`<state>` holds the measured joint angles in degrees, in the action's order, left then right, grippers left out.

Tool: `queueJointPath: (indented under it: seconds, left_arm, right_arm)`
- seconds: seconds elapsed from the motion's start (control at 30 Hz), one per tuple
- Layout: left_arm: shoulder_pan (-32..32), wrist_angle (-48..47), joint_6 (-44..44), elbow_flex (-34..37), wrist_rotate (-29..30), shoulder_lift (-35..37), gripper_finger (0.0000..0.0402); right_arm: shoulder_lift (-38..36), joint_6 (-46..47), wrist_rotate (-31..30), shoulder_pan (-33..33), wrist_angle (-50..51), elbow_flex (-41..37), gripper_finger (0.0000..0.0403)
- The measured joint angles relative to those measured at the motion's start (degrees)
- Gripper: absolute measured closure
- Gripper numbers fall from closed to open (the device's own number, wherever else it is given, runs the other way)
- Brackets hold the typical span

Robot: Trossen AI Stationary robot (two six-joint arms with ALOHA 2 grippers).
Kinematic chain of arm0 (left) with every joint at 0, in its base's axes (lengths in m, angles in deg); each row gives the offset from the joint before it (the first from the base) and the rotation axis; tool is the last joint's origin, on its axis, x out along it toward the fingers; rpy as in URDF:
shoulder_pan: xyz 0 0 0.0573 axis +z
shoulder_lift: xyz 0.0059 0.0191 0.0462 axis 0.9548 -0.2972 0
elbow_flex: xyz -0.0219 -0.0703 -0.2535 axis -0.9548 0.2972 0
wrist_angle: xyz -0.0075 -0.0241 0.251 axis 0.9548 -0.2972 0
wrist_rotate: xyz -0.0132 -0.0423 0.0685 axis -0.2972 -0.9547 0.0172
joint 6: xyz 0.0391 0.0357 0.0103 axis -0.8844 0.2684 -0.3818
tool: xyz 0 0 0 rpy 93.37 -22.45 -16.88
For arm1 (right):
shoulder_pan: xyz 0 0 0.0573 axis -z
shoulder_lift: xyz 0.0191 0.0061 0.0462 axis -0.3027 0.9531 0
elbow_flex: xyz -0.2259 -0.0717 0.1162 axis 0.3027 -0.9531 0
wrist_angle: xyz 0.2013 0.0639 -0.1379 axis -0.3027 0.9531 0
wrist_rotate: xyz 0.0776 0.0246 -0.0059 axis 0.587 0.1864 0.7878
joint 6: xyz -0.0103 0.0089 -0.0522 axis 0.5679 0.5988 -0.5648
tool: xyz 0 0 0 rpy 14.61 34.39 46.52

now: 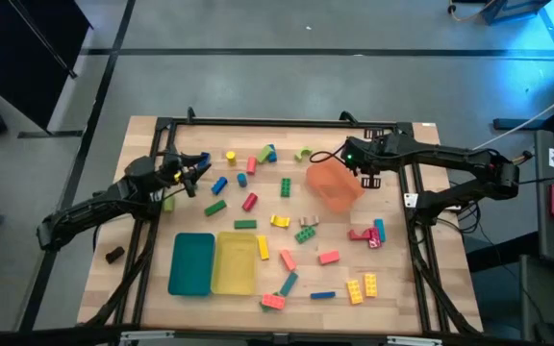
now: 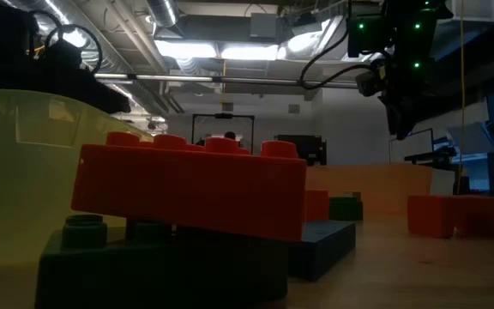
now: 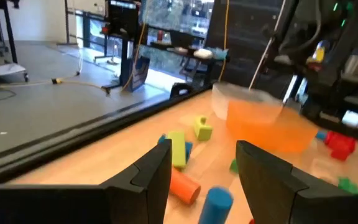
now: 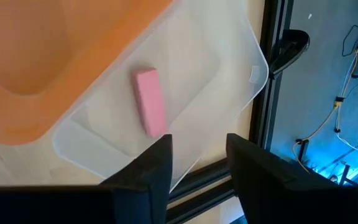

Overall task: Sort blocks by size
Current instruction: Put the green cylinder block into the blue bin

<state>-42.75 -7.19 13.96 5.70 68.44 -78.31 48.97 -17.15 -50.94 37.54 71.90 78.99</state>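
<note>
A wooden desk (image 1: 113,288) stands on a grey floor, with the blocks strewn over most of it. At its left edge the left gripper (image 1: 192,171) hovers high with its fingers (image 3: 151,177) set apart and nothing between them; just ahead of them lie an orange cylinder (image 3: 184,186), a blue cylinder (image 3: 216,203) and a green bar (image 3: 177,148).

Toward the near middle sit a teal tray (image 1: 190,264) and a yellow tray (image 1: 236,262) side by side, a yellow brick (image 1: 263,247) lying at the yellow tray's right rim. Loose blocks (image 1: 306,231) lie beyond and to the right of them: green, red, pink, blue and yellow.

Farther right, an orange tray (image 1: 333,185) rests tilted over a clear tray (image 4: 241,81). The right gripper (image 1: 366,176) hangs above them with its fingers (image 4: 151,171) parted and empty. A pink block (image 4: 149,101) lies flat in the clear tray below.

The blocks look like hard, light plastic: stiff, unlikely to break, but smooth enough to slip or twist out of a loose pinch. Long bars are probably best taken across the narrow width at mid-length, on the flat sides rather than the studded top. Cylinders may roll when nudged, so the fingers should come straight down over them.
</note>
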Motion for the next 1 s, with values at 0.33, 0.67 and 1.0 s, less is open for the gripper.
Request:
queueJointPath:
  seconds: [0.33, 0.67, 1.0]
  left_arm:
    - [-0.02, -23.34, -1.84, -13.92, 0.00, -3.74, 0.0237]
    - [0.00, -32.93, 5.14, -24.88, 1.03, -18.67, 0.0237]
    - [-0.02, -45.35, 4.39, -34.92, 0.83, -35.53, 0.0237]
  right_arm:
    - [0.00, 0.02, 0.02, -0.02, -0.01, 0.00, 0.0244]
    - [0.00, 0.02, 0.04, -0.02, -0.02, 0.00, 0.0244]
    - [0.00, 0.02, 0.04, -0.02, -0.02, -0.02, 0.0244]
